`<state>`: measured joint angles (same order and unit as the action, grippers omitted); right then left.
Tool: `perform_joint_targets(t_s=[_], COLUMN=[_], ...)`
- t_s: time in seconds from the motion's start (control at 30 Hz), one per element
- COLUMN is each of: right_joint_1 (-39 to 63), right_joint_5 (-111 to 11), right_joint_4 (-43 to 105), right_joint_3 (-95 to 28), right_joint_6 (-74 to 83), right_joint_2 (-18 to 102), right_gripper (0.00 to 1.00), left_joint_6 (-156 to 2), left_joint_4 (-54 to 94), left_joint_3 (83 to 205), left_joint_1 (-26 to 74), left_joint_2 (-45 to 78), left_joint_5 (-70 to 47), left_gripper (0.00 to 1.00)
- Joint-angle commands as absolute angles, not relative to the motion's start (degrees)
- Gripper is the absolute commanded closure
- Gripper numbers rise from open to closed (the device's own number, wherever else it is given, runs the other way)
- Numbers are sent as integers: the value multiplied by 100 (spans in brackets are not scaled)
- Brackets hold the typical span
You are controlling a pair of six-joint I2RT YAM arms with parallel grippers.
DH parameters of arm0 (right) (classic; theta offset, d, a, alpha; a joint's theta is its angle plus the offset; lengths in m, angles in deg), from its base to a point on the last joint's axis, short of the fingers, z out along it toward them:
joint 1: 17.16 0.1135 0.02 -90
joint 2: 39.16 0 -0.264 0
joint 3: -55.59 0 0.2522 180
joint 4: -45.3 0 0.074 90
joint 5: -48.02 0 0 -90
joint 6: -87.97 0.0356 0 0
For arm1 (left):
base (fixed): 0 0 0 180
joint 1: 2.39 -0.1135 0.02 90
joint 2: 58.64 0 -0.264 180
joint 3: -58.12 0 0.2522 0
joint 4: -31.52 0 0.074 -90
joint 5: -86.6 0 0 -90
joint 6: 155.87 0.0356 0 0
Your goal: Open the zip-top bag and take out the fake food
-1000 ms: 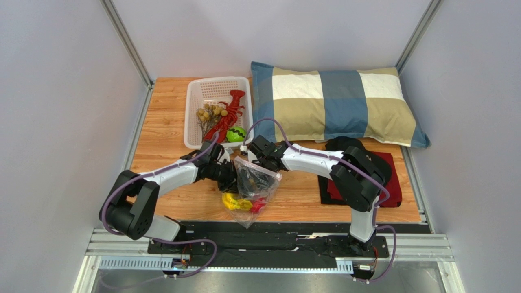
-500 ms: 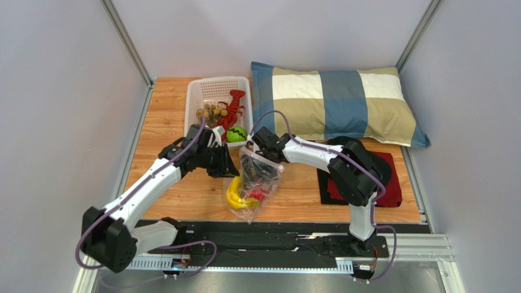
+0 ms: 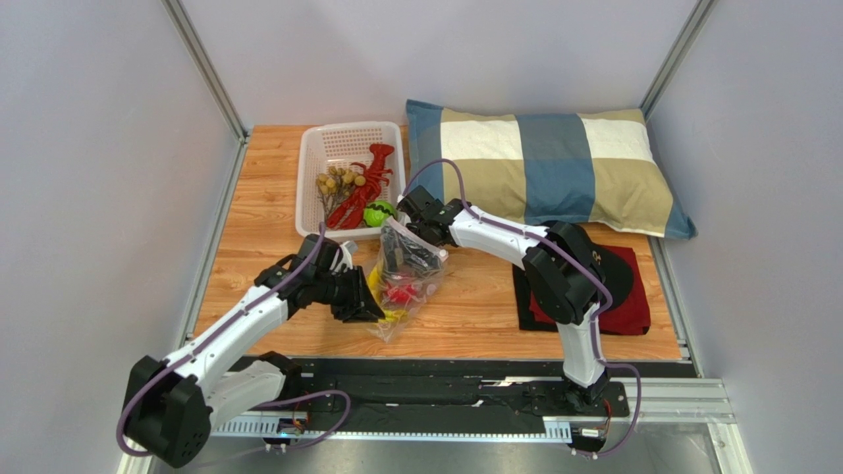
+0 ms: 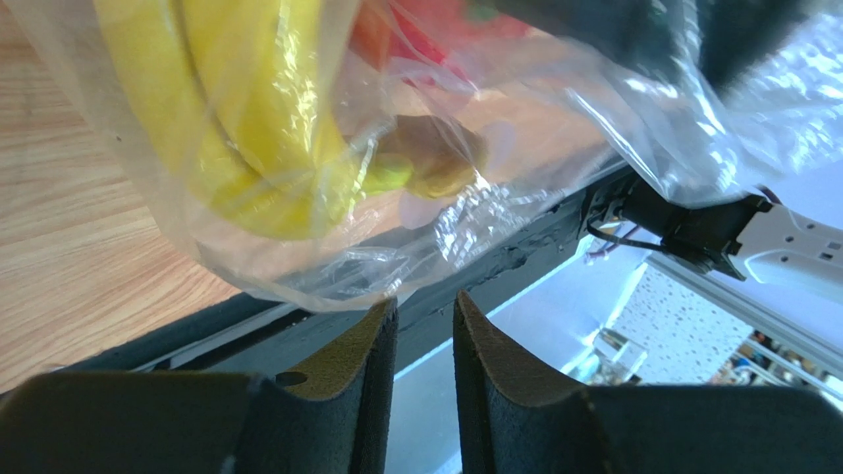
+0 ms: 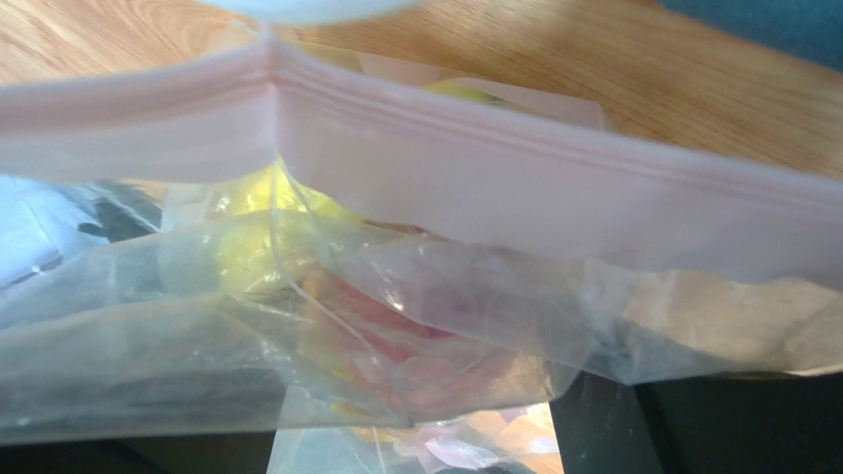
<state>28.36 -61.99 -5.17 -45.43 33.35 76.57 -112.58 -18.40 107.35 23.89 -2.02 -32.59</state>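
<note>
Counter (image 3: 247, 276) of pale wood carries everything I am working over. A pillow (image 3: 544, 168), checked in blue, cream and tan, lies beyond my right claw (image 3: 408, 229) and off to its right. A dark red cloth (image 3: 633, 296) lies nearer to me than that claw and further right, under the arm. The white mesh basket (image 3: 315, 158) sits just left of the right claw and beyond my left claw (image 3: 368, 298).

The zip-top bag (image 3: 401, 286) stands between the two claws. Its pinkish zip strip (image 5: 495, 158) is up at the right claw and its lower end is beside the left one. The right claw's fingers stand wide apart with the bag's film hanging between them; I cannot tell whether they bear on it. The left claw shows a narrow gap with nothing in it, and the bag's bottom fold lies right at its fingertips (image 4: 381, 321).

Fake food in the bag: a yellow banana bunch (image 4: 247, 118) just past the left claw's tips, and red pieces (image 3: 401, 293) further up towards the right claw. In the basket lie a red lobster (image 3: 366, 183), a brownish cluster (image 3: 331, 185) and a green striped ball (image 3: 377, 213), the ball nearest the right claw.
</note>
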Motion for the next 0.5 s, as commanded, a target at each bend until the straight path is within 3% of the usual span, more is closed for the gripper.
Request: perform_joint_targets(t_s=[0.0,0.33,0.47], right_joint_1=[2855,3004,3021], right_joint_5=[-6052,-6519,-6291], right_joint_4=[-512,165,43], right_joint_3=[-4291,-3666,-3814], right_joint_6=[3190,3357,3199], right_joint_2=[7256,7352,7633], right_gripper=[11,10,16], left_joint_6=[-11438,-11359,-11201], left_joint_4=[-941,-131,-385], left_joint_3=[10748,10967,11038], left_joint_1=[2407,2407,2407], left_joint_2=[252,2053,2127], left_joint_5=[-3530,-3240,-3162], left_gripper=[68,71,74])
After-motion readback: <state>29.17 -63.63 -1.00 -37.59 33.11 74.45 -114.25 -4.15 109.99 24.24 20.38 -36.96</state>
